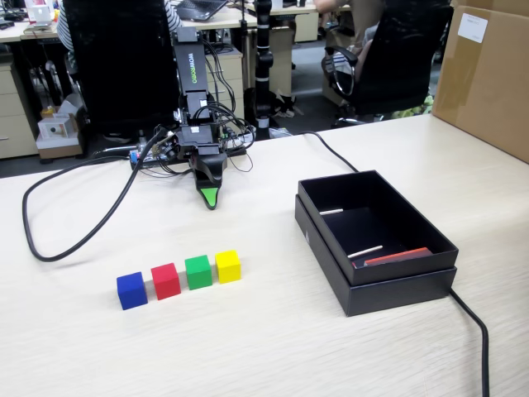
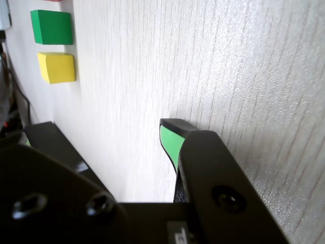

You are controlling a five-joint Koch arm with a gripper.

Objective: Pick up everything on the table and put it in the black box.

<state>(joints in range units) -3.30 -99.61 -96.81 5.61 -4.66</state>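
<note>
Four small cubes stand in a row on the pale wooden table, from left to right in the fixed view: blue (image 1: 131,290), red (image 1: 165,280), green (image 1: 198,271), yellow (image 1: 228,265). The wrist view shows the green cube (image 2: 51,27) and the yellow cube (image 2: 56,67) at its top left. The black box (image 1: 314,227) sits to the right, nested in its lid, with white sticks and a red strip inside. My gripper (image 1: 211,197) (image 2: 101,133) points down at the table behind the cubes, well away from them. It is open and holds nothing. Bare table shows beside its green pad (image 2: 169,144).
A thick black cable (image 1: 58,248) loops over the table's left side. Another cable (image 1: 475,331) runs past the box on the right. A large brown carton (image 1: 488,74) stands at the back right. Office chairs and desks lie beyond the table's far edge.
</note>
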